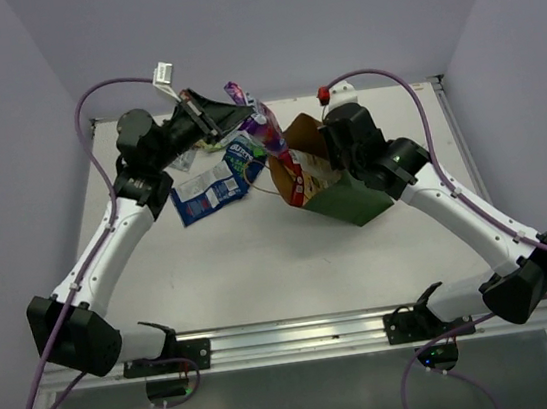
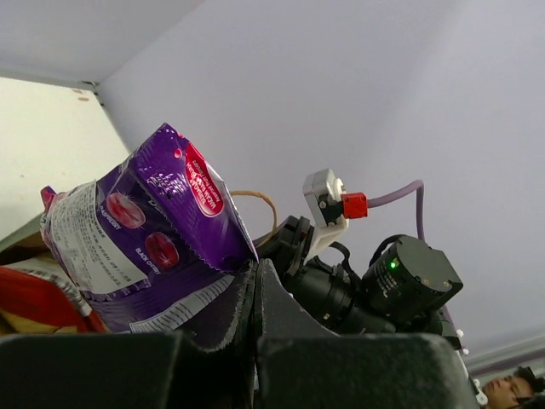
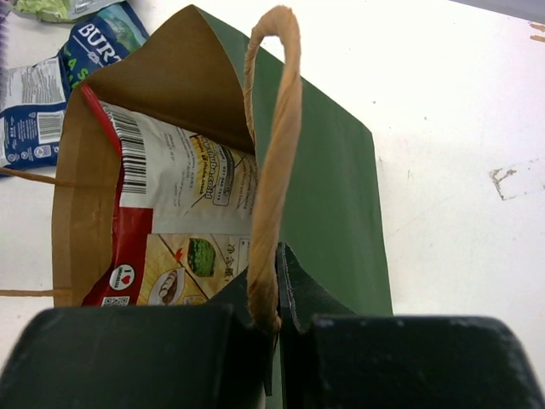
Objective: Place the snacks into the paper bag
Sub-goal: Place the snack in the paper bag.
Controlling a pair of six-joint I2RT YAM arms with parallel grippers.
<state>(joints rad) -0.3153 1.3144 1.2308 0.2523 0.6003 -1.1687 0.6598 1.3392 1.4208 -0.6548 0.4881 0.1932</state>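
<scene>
Closed left gripper (image 2: 255,277) pinches the seam of a probably light, slippery purple foil packet (image 2: 153,221), ten o'clock of the dark-green paper bag (image 3: 332,187) whose tan handle (image 3: 277,153) the right gripper (image 3: 277,285) clamps.

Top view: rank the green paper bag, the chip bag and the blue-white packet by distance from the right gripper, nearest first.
1. Dark green paper bag: clamped in the right gripper.
2. White-red-yellow chip bag: inside that bag, at its mouth.
3. Blue-white foil packet: on the table, left of the bag.

Robot lab cell: white table (image 1: 262,267), bare lilac walls (image 1: 260,25), aluminium mounting rail (image 1: 301,333).
</scene>
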